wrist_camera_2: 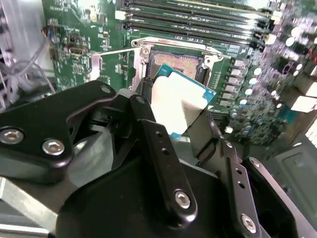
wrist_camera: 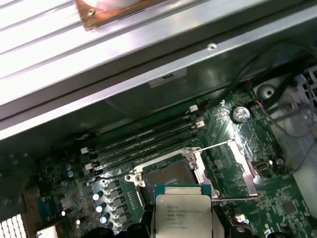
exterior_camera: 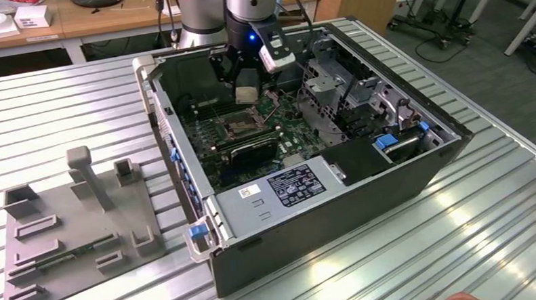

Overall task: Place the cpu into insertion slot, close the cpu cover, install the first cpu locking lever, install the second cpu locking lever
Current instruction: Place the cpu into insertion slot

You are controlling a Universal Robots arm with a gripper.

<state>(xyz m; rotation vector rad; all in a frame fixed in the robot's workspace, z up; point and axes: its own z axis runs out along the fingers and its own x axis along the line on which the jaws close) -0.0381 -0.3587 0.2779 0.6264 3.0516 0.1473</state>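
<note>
- One gripper (wrist_camera_2: pixel 173 119) holds the chip (wrist_camera: pixel 182 213) by its edges, its fingers closed on it.
- Chip hangs just above the socket (wrist_camera: pixel 166 176), not seated.
- Socket's dark centre lies bare.
- Cover (wrist_camera: pixel 243 168) stands swung open beside the socket.

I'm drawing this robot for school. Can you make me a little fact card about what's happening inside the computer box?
Holder: black gripper, shut on the flat square silvery-tan cpu
Cpu position: held close to the square metal-rimmed insertion slot, not in it
Slot: open, with its dark centre showing
Cover: thin silvery metal cpu cover, flipped open beside the slot
Board: green motherboard inside the open dark computer case
</note>
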